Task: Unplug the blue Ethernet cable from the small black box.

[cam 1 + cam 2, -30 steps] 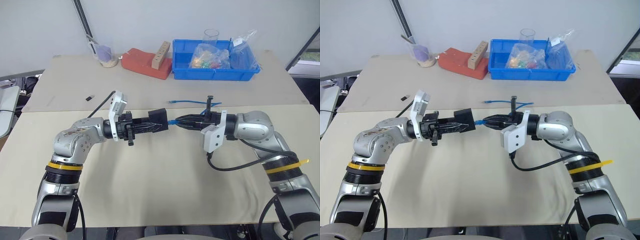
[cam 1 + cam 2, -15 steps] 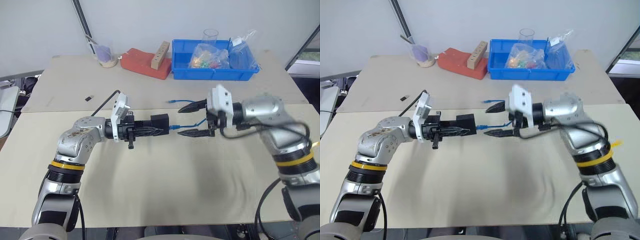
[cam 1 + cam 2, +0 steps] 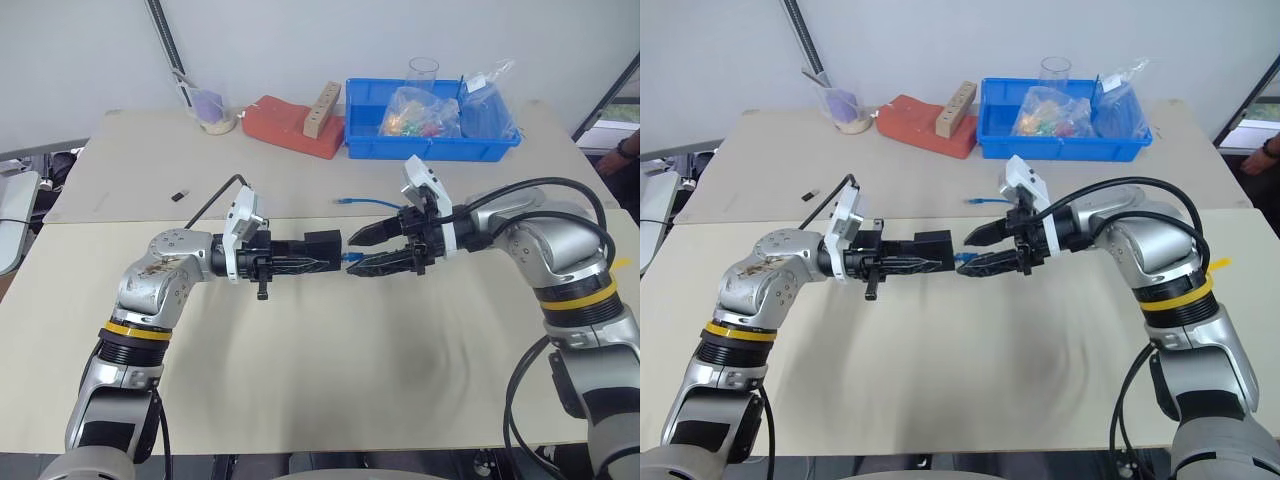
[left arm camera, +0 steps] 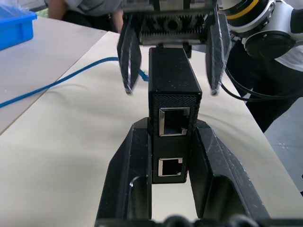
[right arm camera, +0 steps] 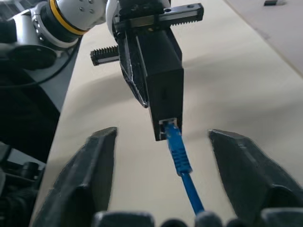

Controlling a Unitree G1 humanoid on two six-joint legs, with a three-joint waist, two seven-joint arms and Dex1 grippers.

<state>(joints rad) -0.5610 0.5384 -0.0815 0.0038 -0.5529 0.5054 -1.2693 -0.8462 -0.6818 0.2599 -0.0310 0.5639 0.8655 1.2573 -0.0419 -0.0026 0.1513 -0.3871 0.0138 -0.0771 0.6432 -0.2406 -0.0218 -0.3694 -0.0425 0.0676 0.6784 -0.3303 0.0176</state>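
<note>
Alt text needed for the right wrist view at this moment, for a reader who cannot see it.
The blue cable is plugged into the end of the black box, which the left gripper holds above the beige table. The right gripper faces them, open, one finger on each side of the cable and touching nothing.

No text, label, brand or number can be read anywhere.
</note>
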